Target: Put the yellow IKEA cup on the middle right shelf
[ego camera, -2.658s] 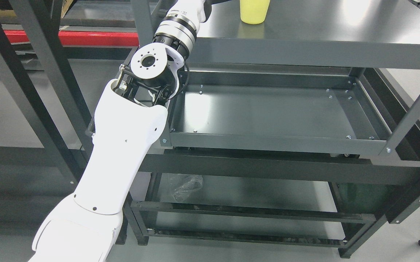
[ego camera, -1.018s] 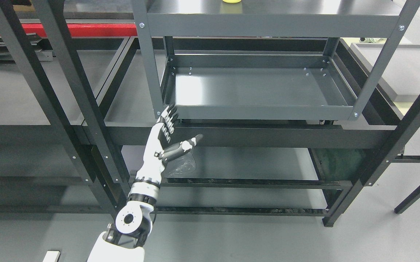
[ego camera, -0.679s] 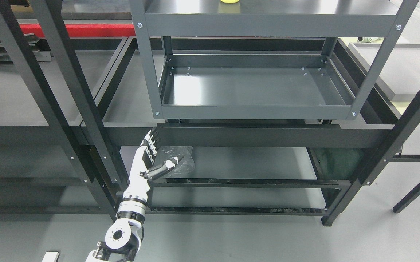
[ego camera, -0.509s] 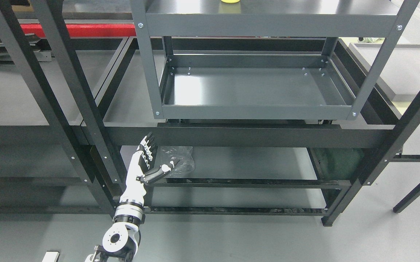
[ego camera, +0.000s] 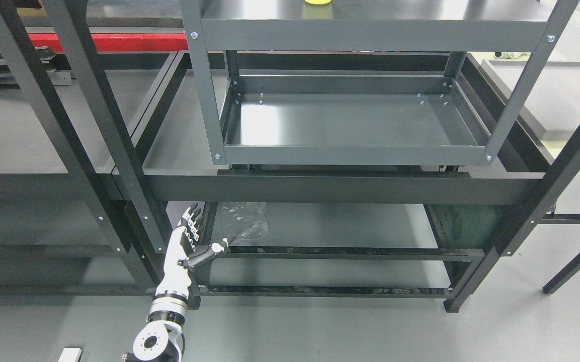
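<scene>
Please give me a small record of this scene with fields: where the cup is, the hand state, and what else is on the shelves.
cup: yellow cup, only its base visible at the top edge, standing on the upper shelf
left hand: left hand, fingers spread, holding nothing, low beside the rack
right hand: not in view
tray shelf below: tray shelf, nothing seen in it
lower shelf: clear plastic bag

The left hand (ego camera: 185, 247) reaches up from the bottom edge on a slim white forearm. Its fingers (ego camera: 192, 223) are straight and together, thumb spread aside, holding nothing.
</scene>
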{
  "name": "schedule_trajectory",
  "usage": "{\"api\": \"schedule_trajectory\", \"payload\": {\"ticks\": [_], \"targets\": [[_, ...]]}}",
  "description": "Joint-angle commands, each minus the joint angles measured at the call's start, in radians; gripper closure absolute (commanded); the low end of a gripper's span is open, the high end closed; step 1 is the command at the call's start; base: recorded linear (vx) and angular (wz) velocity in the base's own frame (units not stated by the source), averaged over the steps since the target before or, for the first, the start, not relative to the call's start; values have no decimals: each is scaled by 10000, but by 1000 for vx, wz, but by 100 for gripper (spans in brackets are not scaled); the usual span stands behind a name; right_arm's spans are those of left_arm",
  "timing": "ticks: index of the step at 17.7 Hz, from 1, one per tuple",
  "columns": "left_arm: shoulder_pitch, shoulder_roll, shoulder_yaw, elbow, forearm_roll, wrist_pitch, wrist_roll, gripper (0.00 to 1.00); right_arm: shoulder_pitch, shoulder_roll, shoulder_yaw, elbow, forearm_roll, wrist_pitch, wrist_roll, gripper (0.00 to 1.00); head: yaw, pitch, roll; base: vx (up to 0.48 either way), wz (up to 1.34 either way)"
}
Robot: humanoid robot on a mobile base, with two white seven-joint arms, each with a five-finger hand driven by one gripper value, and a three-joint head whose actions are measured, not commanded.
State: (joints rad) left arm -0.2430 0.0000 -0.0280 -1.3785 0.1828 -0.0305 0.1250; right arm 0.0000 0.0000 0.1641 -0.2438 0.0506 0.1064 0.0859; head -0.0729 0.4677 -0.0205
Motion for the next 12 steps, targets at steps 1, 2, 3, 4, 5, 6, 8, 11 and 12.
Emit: {"api": "schedule_trajectory", "payload": {"ticks": [1,2,3,4,5,6,8,11,12], "targets": [[99,175,464,240,-2,13,-8,1,62,-175,0,-1,0,-5,0,1,0,0,0,0,0],[99,175,449,240,-2,13,-8,1,62,-175,0,-1,0,-5,0,1,0,0,0,0,0],[99,175,449,240,-2,13,-8,1,62,-175,0,-1,0,-5,0,1,0,0,0,0,0],[99,175,449,240,-2,13,-8,1,62,-175,0,-1,0,-5,0,1,0,0,0,0,0],[84,175,449,240,-2,13,-23,1,62,-175,0,-1,0,-5,0,1,0,0,0,0,0],[68,175,449,240,-2,13,-23,1,62,-175,0,-1,0,-5,0,1,0,0,0,0,0],[68,175,434,240,13,13,-38,1,62,-175,0,-1,0,-5,0,1,0,0,0,0,0],[68,175,403,240,13,13,-54,1,62,-175,0,-1,0,-5,0,1,0,0,0,0,0],[68,175,403,240,13,13,-54,1,62,-175,0,-1,0,-5,0,1,0,0,0,0,0]]}}
